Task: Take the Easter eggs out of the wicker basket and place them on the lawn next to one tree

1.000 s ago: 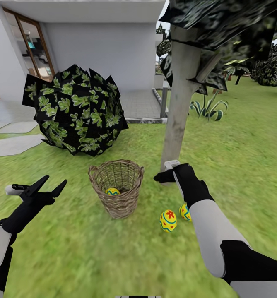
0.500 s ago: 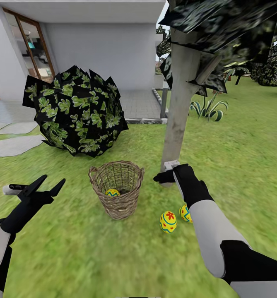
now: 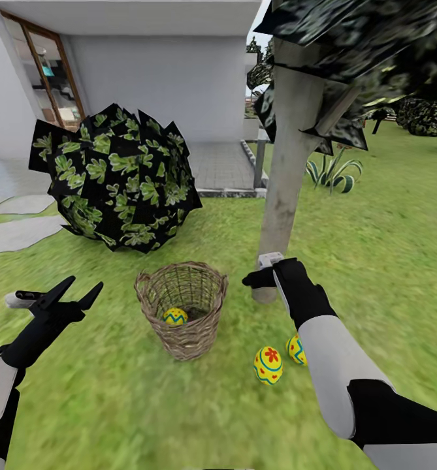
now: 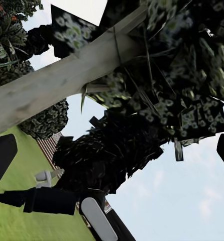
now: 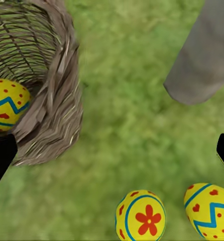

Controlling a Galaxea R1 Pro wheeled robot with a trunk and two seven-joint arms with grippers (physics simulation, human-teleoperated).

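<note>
View has shifted since a second ago: camera moved closer; eggs unmoved. One egg (image 3: 175,316) remains in wicker basket (image 3: 181,307); two eggs (image 3: 268,365) on lawn (image 3: 146,405) at basket's 4 o'clock, near tree (image 3: 287,176). Right claw (image 5: 112,150) spread, empty, poised above. Left claw (image 3: 74,292) spread, idle at 9 o'clock.
</note>
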